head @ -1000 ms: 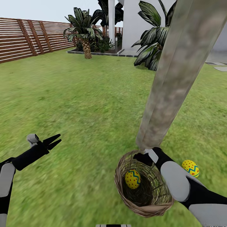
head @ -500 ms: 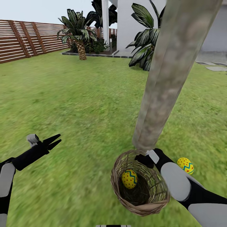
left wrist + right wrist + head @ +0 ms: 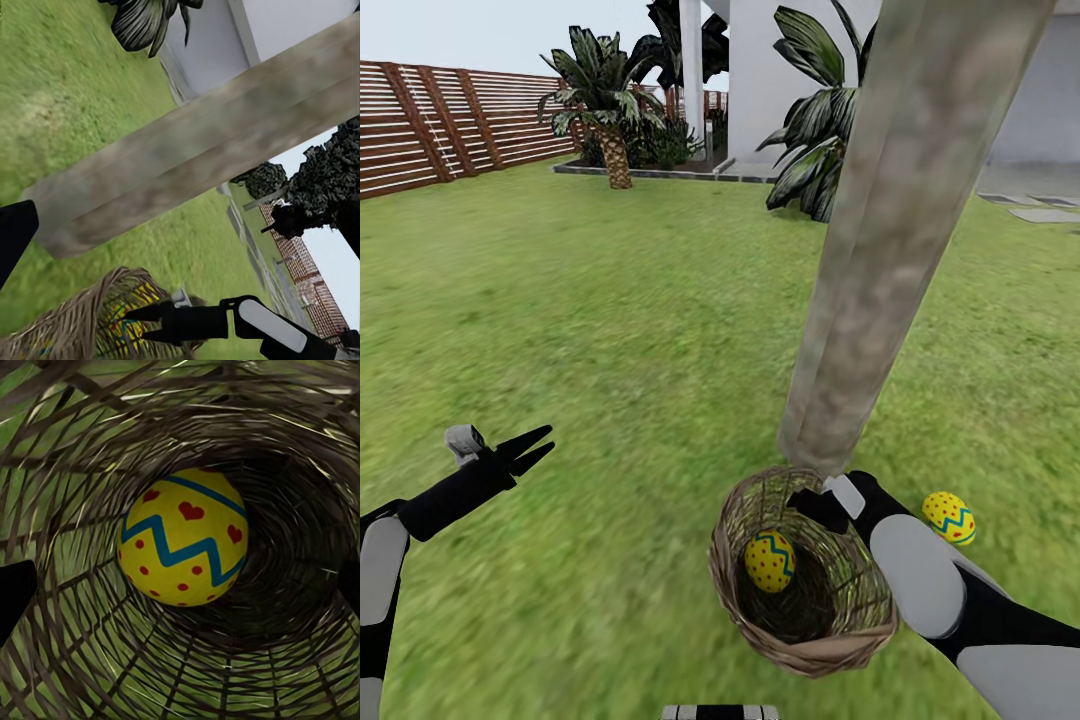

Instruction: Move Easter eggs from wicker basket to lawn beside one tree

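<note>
The wicker basket (image 3: 732, 560) stands on the lawn (image 3: 610, 330) at the foot of the tree (image 3: 890, 230). One Easter egg (image 3: 770, 561), yellow with red dots and a blue zigzag, lies inside it. A second egg (image 3: 948, 517) rests on the grass right of the basket, near the trunk. My right gripper (image 3: 812, 503) hangs open over the basket's far rim, pointing in. In the right wrist view the egg (image 3: 184, 538) sits deep in the basket, apart from both fingertips. My left gripper (image 3: 538, 447) is open and empty over grass, far to the left.
A brown slat fence (image 3: 430, 125) runs along the far left. A short palm (image 3: 605, 100) and a broad-leaved bush (image 3: 815, 130) stand before the white house (image 3: 780, 70). Open grass lies between me and them. The left wrist view shows the trunk (image 3: 202, 157) and basket (image 3: 67, 330).
The scene around me has shifted slightly, so the camera moved. Both grippers keep their places in the picture, while the basket and the eggs have shifted slightly up and left.
</note>
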